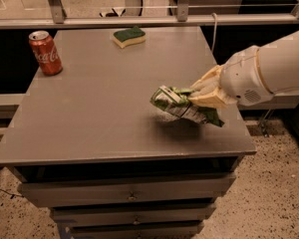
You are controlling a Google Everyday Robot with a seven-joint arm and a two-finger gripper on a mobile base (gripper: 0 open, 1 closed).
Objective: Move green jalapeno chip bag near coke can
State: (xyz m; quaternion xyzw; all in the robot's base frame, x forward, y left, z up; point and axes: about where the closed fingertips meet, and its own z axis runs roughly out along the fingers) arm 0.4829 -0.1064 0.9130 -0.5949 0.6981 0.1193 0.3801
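The green jalapeno chip bag is a crumpled light-green foil bag near the table's right front. It hangs a little above the tabletop, with a shadow under it. My gripper comes in from the right and is shut on the middle of the bag's upper edge, its cream fingers wrapped over the foil. The coke can stands upright at the table's far left corner, well apart from the bag.
A green-and-yellow sponge lies at the back middle of the grey table. A metal rail and glass partition run behind the table. Drawers sit under the tabletop. The floor lies to the right.
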